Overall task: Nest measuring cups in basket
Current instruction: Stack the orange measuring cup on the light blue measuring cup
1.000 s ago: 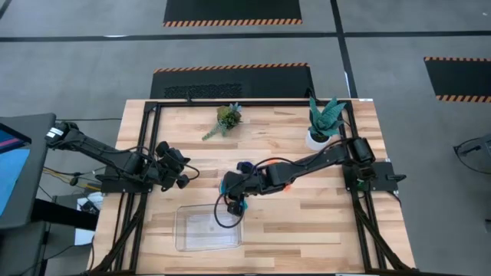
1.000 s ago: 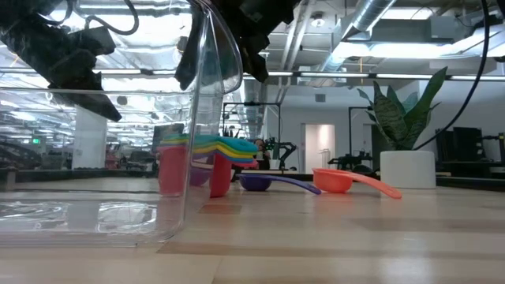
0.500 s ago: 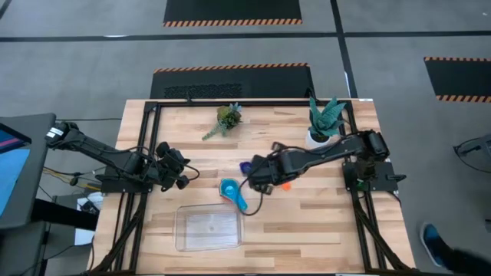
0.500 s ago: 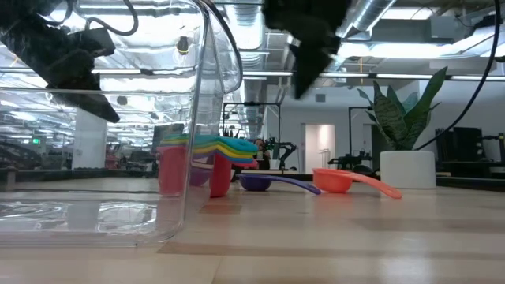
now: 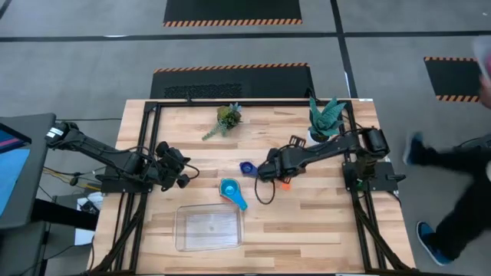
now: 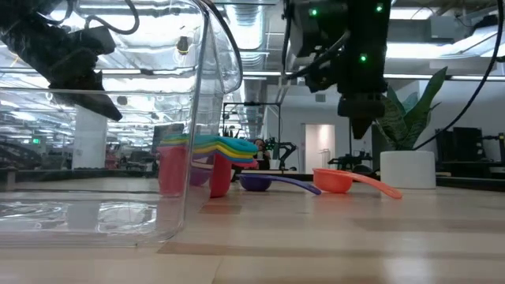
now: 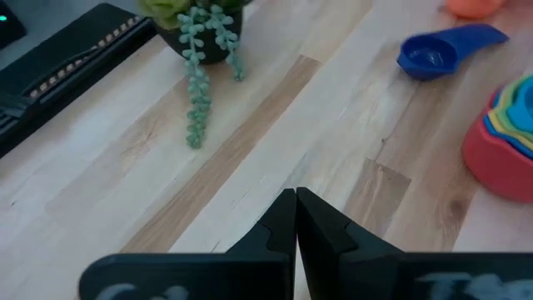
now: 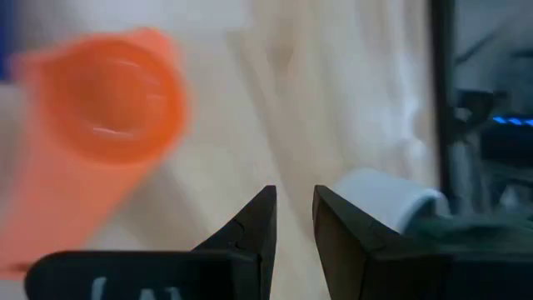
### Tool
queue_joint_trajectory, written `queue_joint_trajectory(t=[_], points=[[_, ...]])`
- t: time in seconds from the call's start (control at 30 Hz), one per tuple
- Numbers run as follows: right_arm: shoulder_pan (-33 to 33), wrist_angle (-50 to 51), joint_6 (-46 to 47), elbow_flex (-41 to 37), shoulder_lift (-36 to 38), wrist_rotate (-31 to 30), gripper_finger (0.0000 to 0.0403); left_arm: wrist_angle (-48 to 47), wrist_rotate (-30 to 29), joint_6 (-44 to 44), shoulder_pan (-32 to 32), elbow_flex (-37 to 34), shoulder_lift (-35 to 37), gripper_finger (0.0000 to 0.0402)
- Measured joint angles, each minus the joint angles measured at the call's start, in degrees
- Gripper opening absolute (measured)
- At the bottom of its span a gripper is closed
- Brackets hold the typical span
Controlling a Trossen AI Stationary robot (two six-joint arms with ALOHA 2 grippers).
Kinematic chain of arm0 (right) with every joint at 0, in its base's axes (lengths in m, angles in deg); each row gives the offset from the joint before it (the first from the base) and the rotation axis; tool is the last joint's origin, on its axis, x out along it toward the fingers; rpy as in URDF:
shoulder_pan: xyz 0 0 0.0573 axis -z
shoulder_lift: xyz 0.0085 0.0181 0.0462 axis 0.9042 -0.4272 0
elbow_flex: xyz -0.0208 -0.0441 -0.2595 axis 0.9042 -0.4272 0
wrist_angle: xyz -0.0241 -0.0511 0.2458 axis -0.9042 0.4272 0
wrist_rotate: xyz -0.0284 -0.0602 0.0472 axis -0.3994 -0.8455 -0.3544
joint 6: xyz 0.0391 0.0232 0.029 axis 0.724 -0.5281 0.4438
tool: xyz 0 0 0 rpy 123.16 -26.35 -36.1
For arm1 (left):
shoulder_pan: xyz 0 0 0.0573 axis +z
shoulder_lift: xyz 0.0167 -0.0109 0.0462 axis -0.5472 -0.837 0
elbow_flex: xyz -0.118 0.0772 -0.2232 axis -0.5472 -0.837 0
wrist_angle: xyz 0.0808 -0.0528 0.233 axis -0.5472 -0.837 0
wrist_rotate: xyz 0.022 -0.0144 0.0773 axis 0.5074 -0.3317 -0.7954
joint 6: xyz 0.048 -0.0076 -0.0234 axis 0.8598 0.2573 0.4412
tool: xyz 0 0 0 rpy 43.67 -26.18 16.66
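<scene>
While hovering mid-table, right gripper (image 8: 290, 218) slightly parted, empty, above orange cup (image 5: 285, 184). Left gripper (image 7: 295, 218) pressed together near left edge. Nested cup stack (image 5: 229, 188) just beyond basket (image 5: 208, 230) by near edge; dark blue cup (image 5: 246, 167) beside.

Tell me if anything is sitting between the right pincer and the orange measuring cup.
Nothing visible does. The right pincer hovers above the table just beside the orange measuring cup, fingers slightly apart, with only bare wood between them in the right wrist view. The dark blue cup lies off to the other side.
</scene>
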Motion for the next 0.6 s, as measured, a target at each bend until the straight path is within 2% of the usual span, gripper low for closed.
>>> queue_joint_trajectory(t=[0.17,0.27,0.33,0.37,0.43,0.53,0.6], points=[[5.14,2.32,-5.59,0.0,3.56,-8.98,0.0102,0.01,-2.58,-2.7,0.01,0.0,0.01,0.0],[9.87,-2.78,-14.1,-0.04,6.47,-12.28,0.0102,0.01,-3.71,-3.31,-0.01,0.0,0.01,0.0],[13.76,-9.82,-20.54,-0.14,8.83,-11.64,0.0102,0.03,-4.2,-3.32,0.0,0.0,-0.01,0.0],[15.85,-14.7,-24.36,-0.79,9.93,-9.53,0.0102,0.14,-4.41,-3.33,0.0,0.0,0.01,0.0],[20.26,-24.86,-32.35,-3.22,11.82,0.05,0.0102,0.24,-4.55,-3.57,0.0,0.0,0.01,0.0],[26.45,-34.89,-37.99,-7.34,13.19,22.98,0.0102,0.33,-4.44,-4.47,0.0,0.0,0.01,0.0],[29.12,-35.31,-36.6,-8.75,13.19,33.17,0.0102,0.31,-4.13,-5.08,0.01,0.0,0.01,0.0]])
